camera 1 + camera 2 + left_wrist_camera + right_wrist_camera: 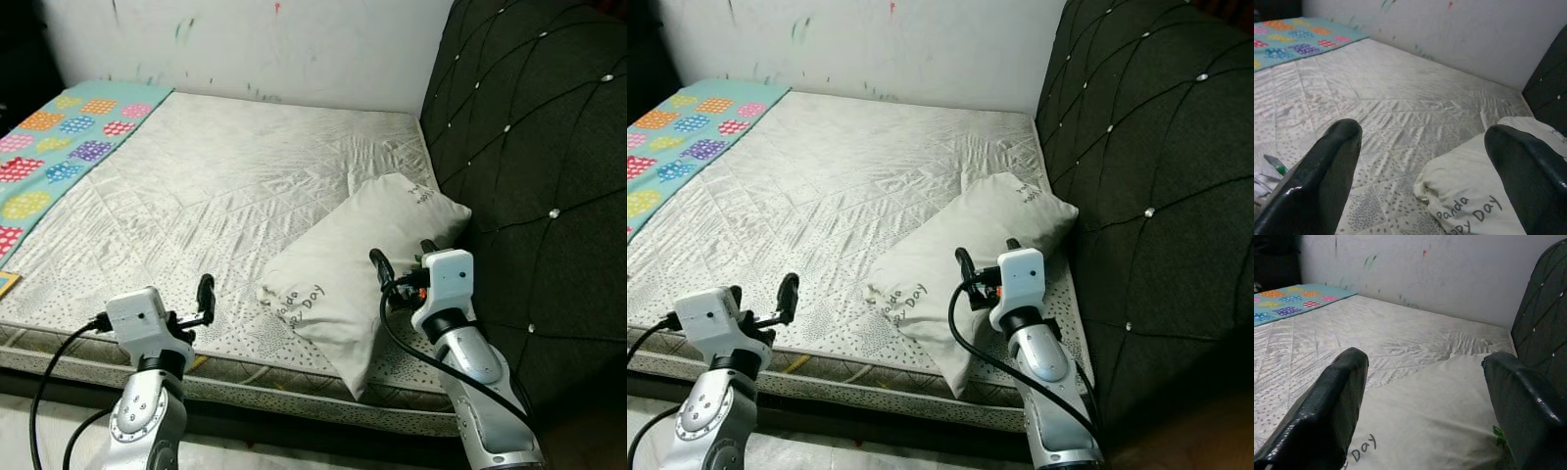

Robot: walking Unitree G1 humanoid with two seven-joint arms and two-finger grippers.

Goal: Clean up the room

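Both eye views look forward and down from beyond the near edge of the mattress toward the wall at its far edge. Each wrist view looks low and close between its own fingers toward that wall. All four share the pillow at the mattress's headboard edge.

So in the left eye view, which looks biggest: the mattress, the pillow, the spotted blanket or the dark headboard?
1. Mattress, it takes up the most picture.
2. Dark headboard, though cut off by the frame's edge.
3. Pillow.
4. Spotted blanket, also partly cut off, so pillow versus blanket is unsure.
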